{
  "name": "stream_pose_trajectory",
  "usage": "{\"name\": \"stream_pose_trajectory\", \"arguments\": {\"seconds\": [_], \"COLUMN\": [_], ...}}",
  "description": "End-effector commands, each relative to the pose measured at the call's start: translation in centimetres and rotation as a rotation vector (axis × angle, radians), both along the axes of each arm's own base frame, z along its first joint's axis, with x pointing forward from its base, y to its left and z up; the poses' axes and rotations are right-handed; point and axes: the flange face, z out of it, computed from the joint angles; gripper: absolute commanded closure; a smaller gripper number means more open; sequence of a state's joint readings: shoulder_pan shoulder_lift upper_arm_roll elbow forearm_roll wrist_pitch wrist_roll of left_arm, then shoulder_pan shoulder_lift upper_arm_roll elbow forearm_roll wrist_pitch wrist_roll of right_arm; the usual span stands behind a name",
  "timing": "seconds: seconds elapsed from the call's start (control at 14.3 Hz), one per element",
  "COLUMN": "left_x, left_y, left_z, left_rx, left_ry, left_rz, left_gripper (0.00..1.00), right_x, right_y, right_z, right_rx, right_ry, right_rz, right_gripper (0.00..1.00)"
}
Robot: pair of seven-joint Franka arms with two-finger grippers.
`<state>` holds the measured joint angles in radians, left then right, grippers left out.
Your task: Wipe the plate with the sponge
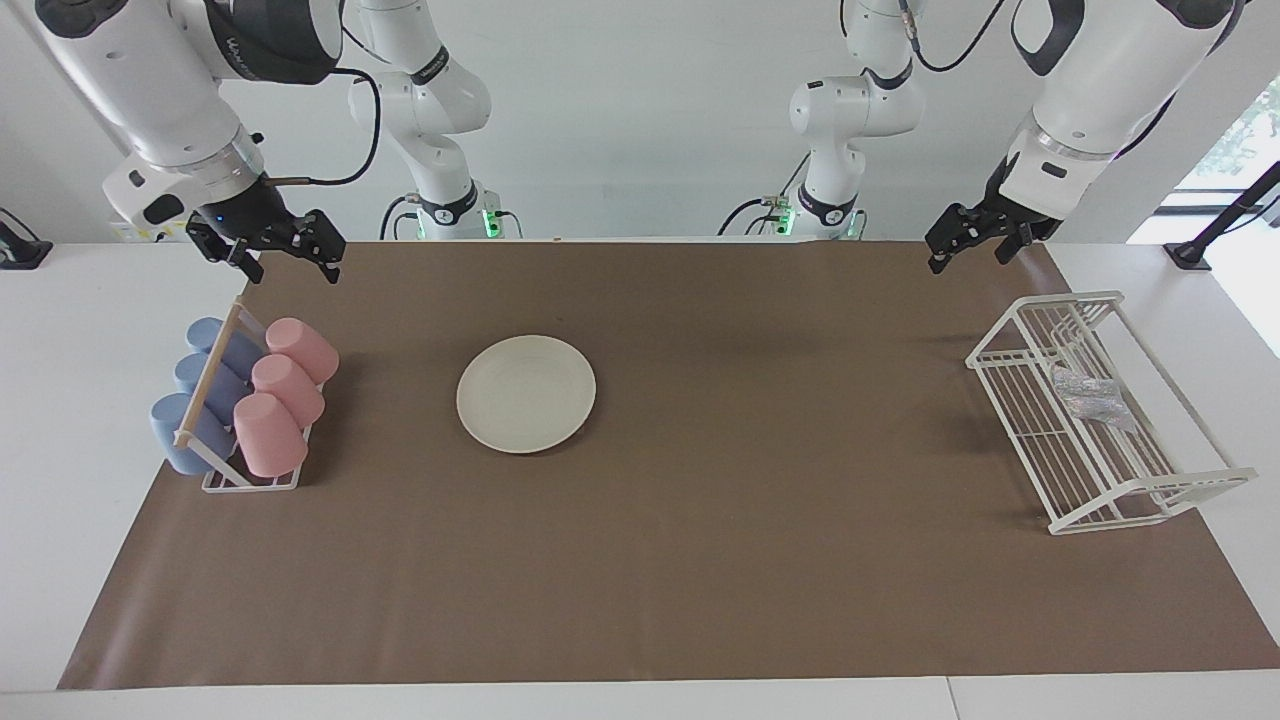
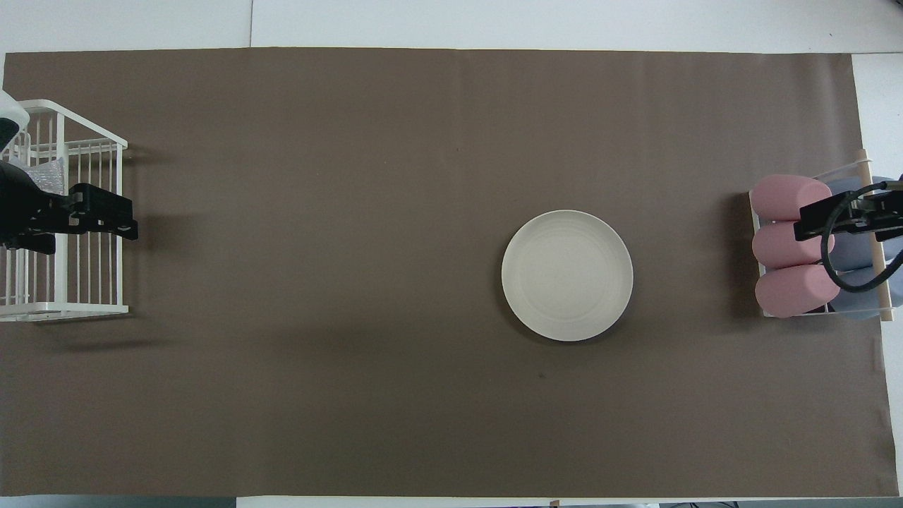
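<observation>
The plate [image 1: 526, 393] lay flat on the brown paper sheet [image 1: 700, 560] covering the table, toward the right arm's end of the middle, with nothing on it. The sponge [image 1: 1092, 397], a crumpled silvery mesh pad, rested on the floor of the white wire rack [image 1: 1150, 505] at the left arm's end of the table, well apart from the plate.

The left gripper [image 1: 970, 244] hung in the air over its own end of the brown sheet, close to the wire rack, its fingers spread apart and gripping nothing. In the overhead view it covered part of the rack [image 2: 63, 307], just beside the sponge [image 2: 44, 171].

The right gripper [image 1: 287, 258] hovered above the cup stand [image 1: 250, 482], also spread wide and empty. That stand carried three pink cups [image 1: 284, 392] and three blue cups [image 1: 210, 385] lying on their sides along a wooden bar.

A short line of lettering showed on the dark band of the right arm's upper link, too small to read. No other writing or label could be made out.
</observation>
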<state>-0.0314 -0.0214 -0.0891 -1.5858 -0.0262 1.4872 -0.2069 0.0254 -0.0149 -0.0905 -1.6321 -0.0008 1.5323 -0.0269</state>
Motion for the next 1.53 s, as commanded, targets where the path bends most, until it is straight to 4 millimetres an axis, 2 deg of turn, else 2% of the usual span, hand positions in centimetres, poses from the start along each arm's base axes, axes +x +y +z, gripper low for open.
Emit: {"name": "stream_pose_trajectory", "arguments": {"seconds": [0.0,0.07,0.21,0.42,0.56,0.84,0.91,1.05,1.19,1.33,1.47], "left_x": [-0.2,0.3,1.8,4.1,6.4,9.4,9.8,9.7,9.9,10.3,10.3], "left_y": [0.5,1.0,1.2,2.7,3.3,5.1,5.0,5.2,5.2,5.2,5.1], "left_z": [-0.2,-1.1,-3.9,-9.2,-13.2,-18.5,-19.5,-20.3,-21.1,-21.4,-21.4], "left_rx": [0.05,0.135,0.305,0.514,0.652,0.853,0.872,0.878,0.879,0.898,0.895], "left_ry": [-0.023,-0.017,-0.034,-0.041,-0.046,-0.064,-0.085,-0.078,-0.078,-0.093,-0.099], "left_rz": [-0.005,-0.014,-0.066,-0.142,-0.143,-0.151,-0.128,-0.123,-0.126,-0.148,-0.154], "left_gripper": [0.0,0.0,0.0,0.0,0.0,0.0,0.0,0.0,0.0,0.0,0.02], "right_x": [-0.2,-0.3,-0.2,-0.3,-0.4,-0.6,-0.6,-0.9,-1.4,-2.1,-2.9], "right_y": [1.7,1.8,3.8,6.0,8.0,11.8,12.8,15.7,17.5,19.1,21.6], "right_z": [0.3,0.3,0.2,0.3,0.3,0.7,0.7,1.0,1.1,1.2,1.2], "right_rx": [0.013,0.006,-0.004,-0.015,-0.022,-0.03,-0.022,-0.009,-0.015,-0.019,-0.022], "right_ry": [-0.006,-0.005,-0.002,-0.001,-0.002,-0.03,-0.033,-0.043,-0.04,-0.037,-0.034], "right_rz": [-0.077,-0.144,-0.224,-0.338,-0.395,-0.628,-0.687,-0.82,-0.922,-0.997,-1.122], "right_gripper": [0.0,0.0,0.0,0.0,0.0,0.0,0.0,0.0,0.0,0.0,0.0]}}
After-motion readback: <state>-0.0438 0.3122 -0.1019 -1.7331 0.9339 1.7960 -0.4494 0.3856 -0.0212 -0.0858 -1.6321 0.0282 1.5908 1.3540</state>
